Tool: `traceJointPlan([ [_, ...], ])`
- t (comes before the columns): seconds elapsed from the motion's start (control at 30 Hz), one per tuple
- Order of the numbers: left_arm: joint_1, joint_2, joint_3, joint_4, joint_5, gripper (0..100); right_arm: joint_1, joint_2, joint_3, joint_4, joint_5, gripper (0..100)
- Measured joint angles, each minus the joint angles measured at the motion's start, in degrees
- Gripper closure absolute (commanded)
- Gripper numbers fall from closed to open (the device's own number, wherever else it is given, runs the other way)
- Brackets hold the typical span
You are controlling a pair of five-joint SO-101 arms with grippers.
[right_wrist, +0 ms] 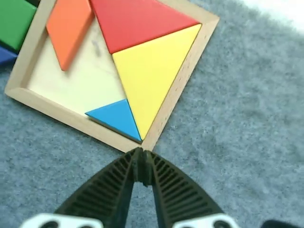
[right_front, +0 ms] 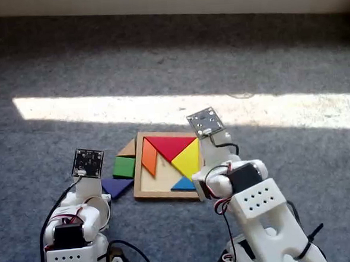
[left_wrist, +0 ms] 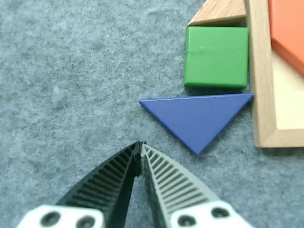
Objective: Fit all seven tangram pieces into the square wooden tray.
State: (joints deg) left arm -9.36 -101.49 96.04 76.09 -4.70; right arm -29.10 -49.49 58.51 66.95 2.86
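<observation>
Hidden bits first: in the high view the right arm covers the tray's (right_front: 140, 169) near right corner and part of the light blue triangle (right_front: 182, 184). We can't make out either arm's fingertips there because the wrist camera modules sit over them. In the left wrist view the wood-coloured triangle (left_wrist: 221, 13) and the orange parallelogram (left_wrist: 287, 28) are cut by the frame edge. In the right wrist view we get only a cut-off corner of the green square (right_wrist: 14, 21) and a sliver of the dark blue triangle (right_wrist: 4, 54).

Tray contents: four pieces lie in the tray. The orange parallelogram and the red triangle (right_wrist: 137, 21) sit along the far side, the yellow triangle (right_wrist: 149, 71) lies against the right rim, and the light blue triangle sits in the near right corner. The rest of the floor is bare pale wood.

Outside, all against the tray's left rim on the grey carpet (right_front: 52, 73): the wood-coloured triangle is farthest, then the green square, then the dark blue triangle.

The left gripper (left_wrist: 141, 145) is clenched on nothing, tips over the carpet near the dark blue triangle, not touching. The right gripper (right_wrist: 140, 153) is also clenched on nothing, tips just outside the tray's near right corner. A sunlit band crosses the carpet beyond the tray.
</observation>
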Motion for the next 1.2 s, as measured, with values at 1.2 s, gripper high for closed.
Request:
traceJointPlan([
  [1.2, 0.00, 0.00, 0.00, 0.00, 0.00, 99, 14.59, -54.86, 37.27, 0.09, 0.26, 99.4],
])
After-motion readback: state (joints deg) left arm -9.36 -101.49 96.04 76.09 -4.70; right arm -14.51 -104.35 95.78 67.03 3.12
